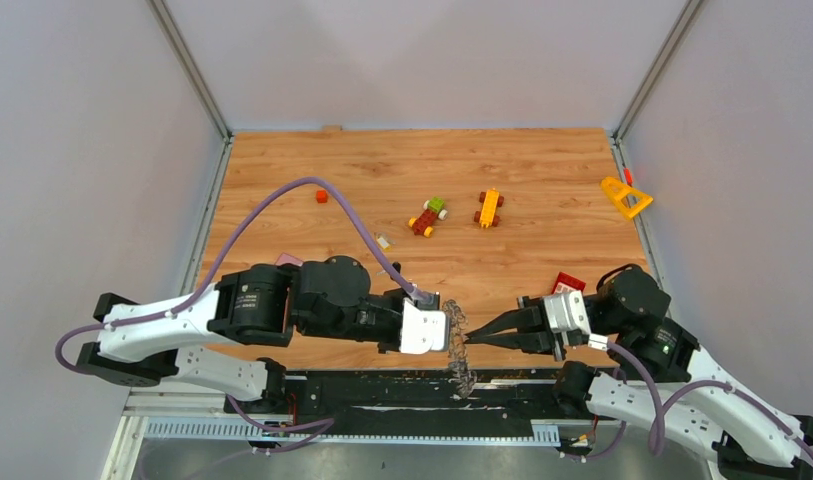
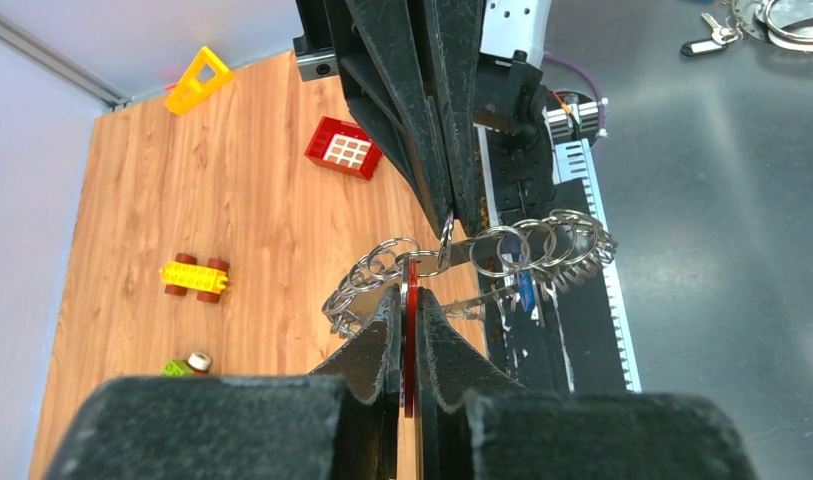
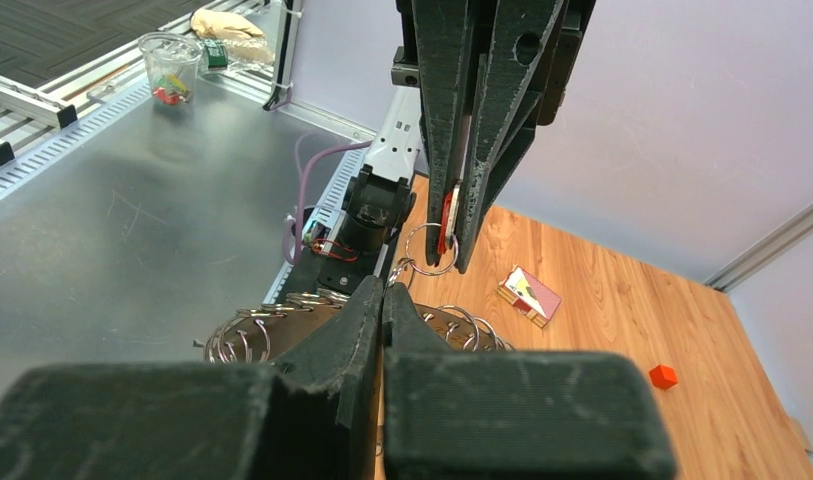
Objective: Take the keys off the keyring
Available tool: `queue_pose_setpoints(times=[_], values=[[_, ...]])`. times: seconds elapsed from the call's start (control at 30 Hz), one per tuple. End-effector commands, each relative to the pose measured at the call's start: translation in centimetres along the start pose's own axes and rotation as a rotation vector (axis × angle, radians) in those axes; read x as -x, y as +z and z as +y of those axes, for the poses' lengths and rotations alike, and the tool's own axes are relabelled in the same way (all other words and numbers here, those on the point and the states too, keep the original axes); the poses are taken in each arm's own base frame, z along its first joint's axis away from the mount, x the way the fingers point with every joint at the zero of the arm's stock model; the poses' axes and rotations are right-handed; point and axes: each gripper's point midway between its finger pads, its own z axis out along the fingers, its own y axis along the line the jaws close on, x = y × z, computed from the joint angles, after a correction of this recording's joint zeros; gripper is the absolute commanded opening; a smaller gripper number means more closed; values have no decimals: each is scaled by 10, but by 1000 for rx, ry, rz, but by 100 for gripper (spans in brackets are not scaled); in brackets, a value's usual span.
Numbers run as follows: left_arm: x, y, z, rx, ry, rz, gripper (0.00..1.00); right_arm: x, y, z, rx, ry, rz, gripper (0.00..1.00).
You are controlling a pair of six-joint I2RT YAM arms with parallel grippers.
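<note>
Left pincer (image 2: 409,300): closed narrowly on the red key (image 2: 411,335), whose plastic head is held edge-on between the fingers. Right pincer (image 2: 449,218): closed tip to tip directly opposite, with a wire loop of the keyring (image 2: 542,245) pinched at its tips. The keyring is suspended between the two pincers. A blue key (image 2: 525,290) is seen hanging just beside the right pincer's tips.
</note>
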Motion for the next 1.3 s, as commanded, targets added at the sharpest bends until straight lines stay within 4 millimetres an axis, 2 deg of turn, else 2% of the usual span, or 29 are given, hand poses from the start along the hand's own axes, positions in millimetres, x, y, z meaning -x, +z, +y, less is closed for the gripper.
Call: queue_pose_setpoints(times=[0.0,0.13,0.37,0.83,0.97,1.1,1.27], values=[[32,-15,24,96,4,-81,0,2,-2,8,48,14,26,0],[33,-16,25,99,5,-78,0,2,-1,4,35,17,41,0],[32,-11,24,85,11,-59,0,-10,6,-13,-21,75,105,0],[25,-4,24,83,13,-24,0,-22,12,-30,-86,120,164,1],[25,-7,24,90,7,-29,0,-20,3,-36,-158,95,160,8],[24,-10,25,97,3,-34,0,-12,-7,-36,-199,72,136,26],[22,-9,25,102,-4,-31,0,-4,-17,-39,-258,41,109,38]])
